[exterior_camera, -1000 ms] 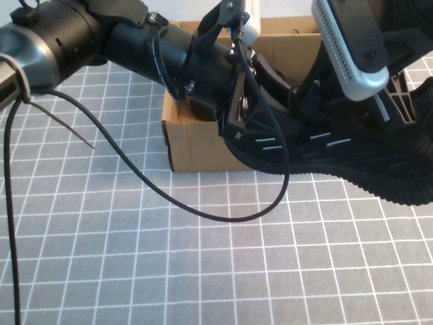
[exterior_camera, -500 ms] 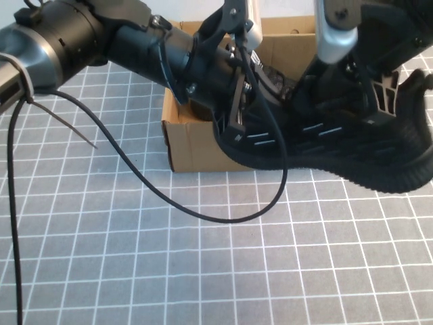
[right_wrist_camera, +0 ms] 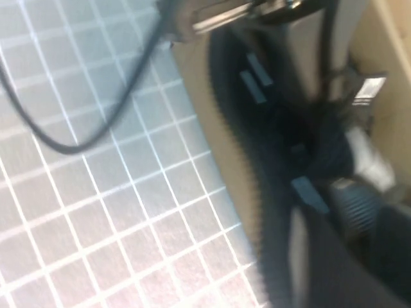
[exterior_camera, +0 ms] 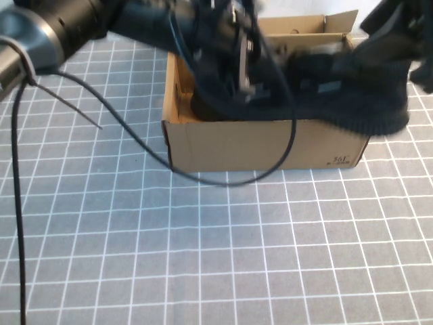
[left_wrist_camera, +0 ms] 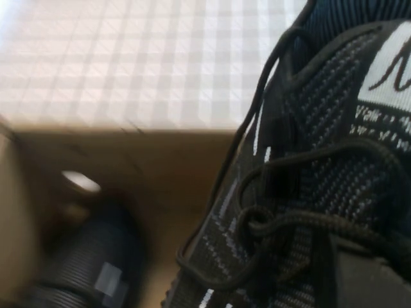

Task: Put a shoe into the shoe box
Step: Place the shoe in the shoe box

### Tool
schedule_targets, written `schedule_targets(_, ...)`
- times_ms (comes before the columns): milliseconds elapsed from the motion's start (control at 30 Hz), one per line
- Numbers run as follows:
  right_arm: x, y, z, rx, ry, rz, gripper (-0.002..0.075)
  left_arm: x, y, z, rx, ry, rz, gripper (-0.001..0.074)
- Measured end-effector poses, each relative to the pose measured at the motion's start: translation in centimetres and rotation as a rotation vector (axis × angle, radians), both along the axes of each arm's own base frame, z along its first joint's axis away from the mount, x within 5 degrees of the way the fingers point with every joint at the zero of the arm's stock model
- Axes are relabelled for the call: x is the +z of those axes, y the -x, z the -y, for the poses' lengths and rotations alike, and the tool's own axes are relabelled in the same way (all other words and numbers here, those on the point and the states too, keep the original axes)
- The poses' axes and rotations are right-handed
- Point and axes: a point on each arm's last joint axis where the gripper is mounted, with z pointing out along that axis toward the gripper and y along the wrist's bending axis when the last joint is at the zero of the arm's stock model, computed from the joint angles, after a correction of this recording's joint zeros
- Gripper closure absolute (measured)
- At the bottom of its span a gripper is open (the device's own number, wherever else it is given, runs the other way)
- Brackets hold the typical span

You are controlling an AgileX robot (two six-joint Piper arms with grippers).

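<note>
Grey matting ruled with white grid lines (exterior_camera: 223,250) covers the table, and a pale wall lies beyond the far edge. From the fingers outward: the left gripper (exterior_camera: 238,71) hangs over the left half of the shoe box (exterior_camera: 264,144), its fingers clamped shut on the shoe (exterior_camera: 352,101) near the toe end. That gripper's black cable (exterior_camera: 115,118) loops down across the box's near wall and onto the mat.

The right gripper (exterior_camera: 399,30) is at the far right above the shoe's heel end; its fingers are blurred, so I cannot tell whether they are open or closed.

The black knit sneaker is held lengthwise over the brown cardboard box, toe at the left, heel raised and jutting past the right end wall. In the left wrist view its laces and white tongue tag (left_wrist_camera: 392,77) fill the right half of the frame, with the box's inner wall (left_wrist_camera: 128,160) beside it. Small black print (exterior_camera: 340,160) sits at the near wall's right corner.
</note>
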Motion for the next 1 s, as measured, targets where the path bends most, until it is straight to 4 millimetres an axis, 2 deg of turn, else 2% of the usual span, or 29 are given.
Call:
schedule_targets(100,1.2,1.5,0.8,-0.061,-0.05,0.003,0.0665,2.1,-0.4,0.0,0.052,0.043,0.061,0.0715)
schedule_targets(233,2.1,2.6,1.8,-0.161,-0.081,0.011,0.0727,2.4,-1.1,-0.2,0.108,0.026,0.123,0.0716)
schedule_targets(433,2.3,3.9,2.8,-0.255,-0.114,-0.006,0.074,0.6,-3.0,0.1,0.188,0.012,0.151,0.0716)
schedule_targets(767,-0.6,6.3,3.9,-0.278,-0.084,-0.091,0.0741,-3.7,-5.7,0.8,0.246,-0.022,0.125,0.0716)
schedule_targets(1000,0.0,8.4,4.7,-0.277,-0.116,-0.058,0.0742,-5.8,-6.4,1.2,0.243,-0.046,0.091,0.0716)
